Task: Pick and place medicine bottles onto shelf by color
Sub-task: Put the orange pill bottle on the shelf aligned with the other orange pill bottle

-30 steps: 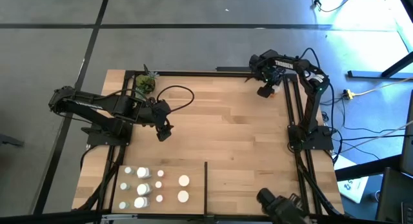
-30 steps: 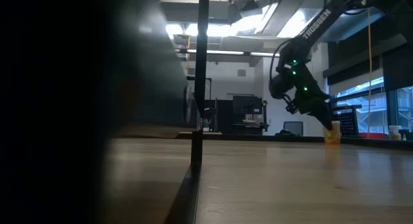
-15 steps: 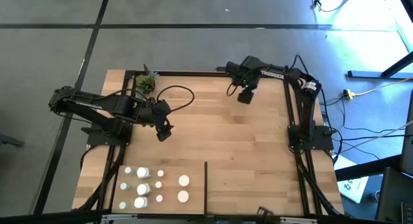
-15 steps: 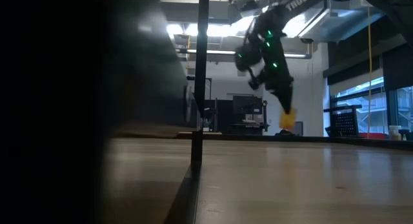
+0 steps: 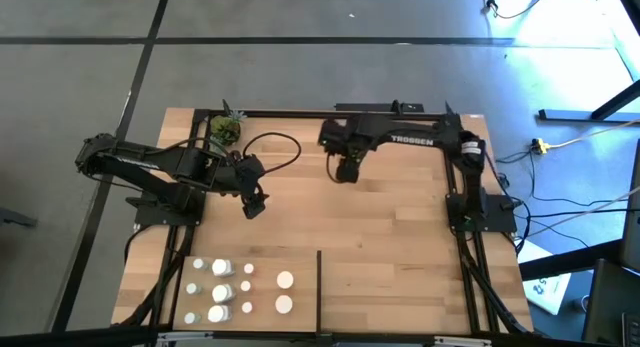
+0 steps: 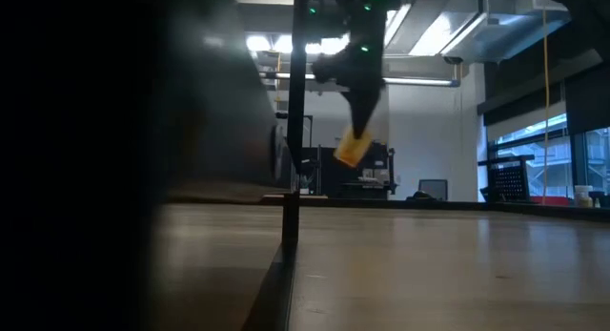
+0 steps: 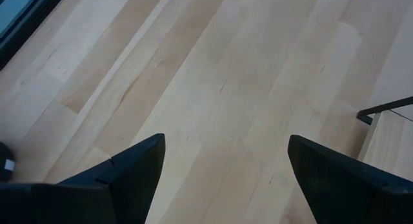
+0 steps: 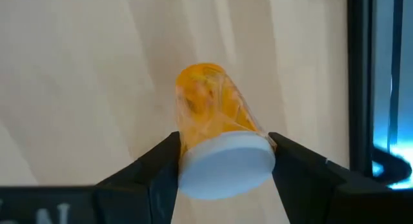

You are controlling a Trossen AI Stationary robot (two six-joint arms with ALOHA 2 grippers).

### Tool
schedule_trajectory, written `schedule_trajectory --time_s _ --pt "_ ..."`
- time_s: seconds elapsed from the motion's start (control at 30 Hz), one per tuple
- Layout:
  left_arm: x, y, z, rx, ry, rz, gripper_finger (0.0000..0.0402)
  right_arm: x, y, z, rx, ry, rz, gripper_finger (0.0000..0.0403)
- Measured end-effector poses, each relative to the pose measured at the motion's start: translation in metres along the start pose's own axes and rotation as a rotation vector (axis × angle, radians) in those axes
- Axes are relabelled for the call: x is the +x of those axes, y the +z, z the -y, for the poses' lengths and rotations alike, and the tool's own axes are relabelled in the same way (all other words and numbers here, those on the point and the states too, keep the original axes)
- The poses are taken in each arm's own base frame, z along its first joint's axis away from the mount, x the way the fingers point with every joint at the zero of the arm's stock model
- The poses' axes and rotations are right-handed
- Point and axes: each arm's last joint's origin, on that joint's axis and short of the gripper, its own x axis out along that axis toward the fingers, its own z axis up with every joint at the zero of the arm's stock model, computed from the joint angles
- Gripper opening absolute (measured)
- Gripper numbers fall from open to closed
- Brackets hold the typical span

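My right gripper (image 5: pixel 346 173) is over the far middle of the light-wood shelf (image 5: pixel 380 237), high above it, shut on an orange bottle (image 8: pixel 216 124) with a white cap; the bottle also shows in the low view (image 6: pixel 352 149). My left gripper (image 5: pixel 256 206) is open and empty over the left part of the shelf (image 7: pixel 222 146). Several white and pale green bottles (image 5: pixel 222 290) stand upright in rows at the near left, left of the thin black divider strip (image 5: pixel 319 287). My right gripper pinches the orange bottle at its white cap end (image 8: pixel 226 161) between its two fingers. The fingers point down. The bottle hangs below them, tilted, its orange base lowest, lifted clear of the shelf.
A small green potted plant (image 5: pixel 226 128) stands at the far left corner, with a black cable loop (image 5: pixel 272 145) beside it. Black metal bars (image 5: pixel 448 207) frame the surface. Bare wood lies in the middle and near right.
My right gripper has swung from the far right corner toward the table's left edge along the far side, rising, with the orange bottle lifted clear and tilting. My left arm has kept still.
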Motion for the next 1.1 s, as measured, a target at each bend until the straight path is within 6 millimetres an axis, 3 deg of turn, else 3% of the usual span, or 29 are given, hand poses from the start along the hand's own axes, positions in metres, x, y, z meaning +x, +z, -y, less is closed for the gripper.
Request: schedule_trajectory --time_s 0.13,0.43,0.73,1.1 --pt "0.000 0.000 0.000 0.002 0.003 -0.004 0.0322 -0.001 0.022 -0.019 -0.043 0.007 0.042 0.0212" --pt "0.000 -0.002 -0.001 0.007 0.011 -0.016 0.0322 0.030 0.051 -0.059 -0.171 0.047 -0.124 0.0214" --pt "0.000 -0.003 -0.001 0.016 -0.001 -0.043 0.0322 0.066 0.055 -0.082 -0.195 0.036 -0.250 0.0219" --pt "0.000 -0.003 -0.001 0.018 -0.003 -0.045 0.0322 0.070 0.056 -0.086 -0.244 0.041 -0.248 0.0223"
